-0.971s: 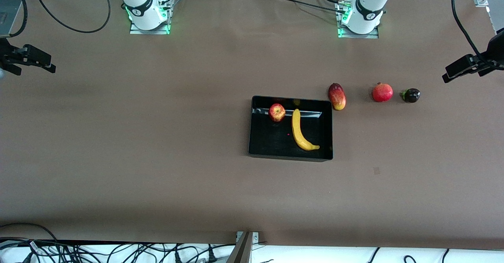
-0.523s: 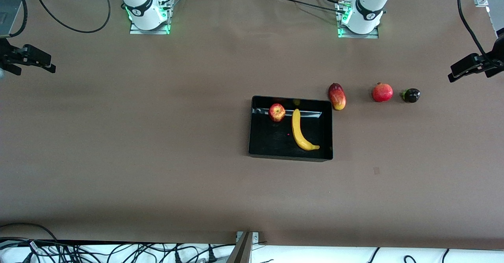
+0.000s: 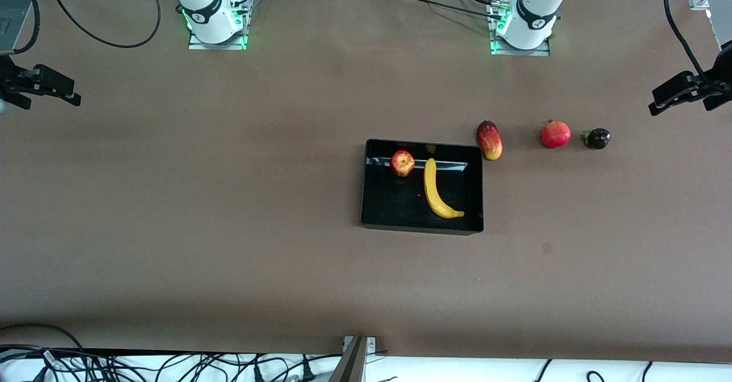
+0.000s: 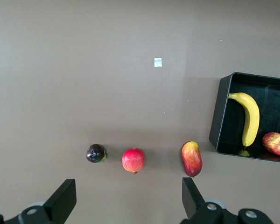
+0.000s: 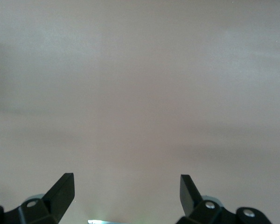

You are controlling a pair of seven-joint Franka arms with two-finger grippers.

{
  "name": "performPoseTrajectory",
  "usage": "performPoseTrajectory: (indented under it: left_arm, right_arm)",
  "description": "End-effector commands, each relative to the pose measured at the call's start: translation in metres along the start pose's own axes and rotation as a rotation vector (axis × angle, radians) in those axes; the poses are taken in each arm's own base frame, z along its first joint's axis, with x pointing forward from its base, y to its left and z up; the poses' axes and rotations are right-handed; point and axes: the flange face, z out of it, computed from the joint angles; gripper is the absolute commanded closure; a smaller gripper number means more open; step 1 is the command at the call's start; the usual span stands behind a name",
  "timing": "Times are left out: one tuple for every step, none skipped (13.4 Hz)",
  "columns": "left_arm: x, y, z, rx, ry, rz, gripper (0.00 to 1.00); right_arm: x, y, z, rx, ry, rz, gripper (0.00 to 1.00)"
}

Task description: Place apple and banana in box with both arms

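In the shallow rectangular glossy black plastic box (image 3: 422,186), near the middle of the table: a small round red apple with yellowish patches (image 3: 402,163) by the wall farthest from the front camera, and just beside it, apart, a long curved yellow banana with a dark tip (image 3: 436,190) running from that wall toward the nearer one. Just outside the box's corner toward the left arm's end, an elongated red-and-yellow oval fruit (image 3: 489,139); farther toward that end in a loose row, a round deep-red fruit with a crown tip (image 3: 555,134), then a small dark purple round fruit with a green cap (image 3: 596,138). Left gripper (image 3: 666,93) up over the left arm's end of the table, fingers (image 4: 64,200) spread wide, holding nothing. Right gripper (image 3: 54,87) over the right arm's end, fingers (image 5: 60,189) equally apart, empty. From the left wrist view: the three loose fruits, the box's end with both task fruits, and a small pale square mark (image 4: 157,62) on the cover. From the right wrist view: only bare cover. Plain brown matte table cover (image 3: 229,210) throughout; both white arm bases lit green along the edge farthest from the front camera; black cables (image 3: 171,365) tangled along the nearest edge.
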Motion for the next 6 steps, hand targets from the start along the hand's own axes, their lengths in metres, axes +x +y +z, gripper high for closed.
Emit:
performPoseTrajectory:
  left_arm:
    - [-0.019,0.014,-0.009,-0.001,0.012,0.051,0.0]
    - [-0.019,0.016,-0.009,-0.002,0.009,0.051,0.0]
    - [-0.02,0.017,-0.01,-0.005,0.009,0.054,0.0]
    - [-0.021,0.021,-0.009,-0.012,0.005,0.061,0.0]
    - [-0.021,0.021,-0.005,-0.025,-0.003,0.061,0.0]
    - [-0.022,0.024,-0.007,-0.025,-0.002,0.067,0.0]
  right_arm:
    - [0.001,0.001,-0.004,0.021,-0.002,0.005,0.0]
    - [0.001,0.001,-0.004,0.021,-0.002,0.005,0.0]
    - [0.0,0.002,-0.005,0.02,0.0,0.006,0.0]
    - [0.001,0.001,-0.005,0.02,0.0,0.005,0.0]
    - [0.001,0.001,-0.005,0.02,0.0,0.005,0.0]
    - [0.001,0.001,-0.004,0.02,-0.002,0.005,0.0]
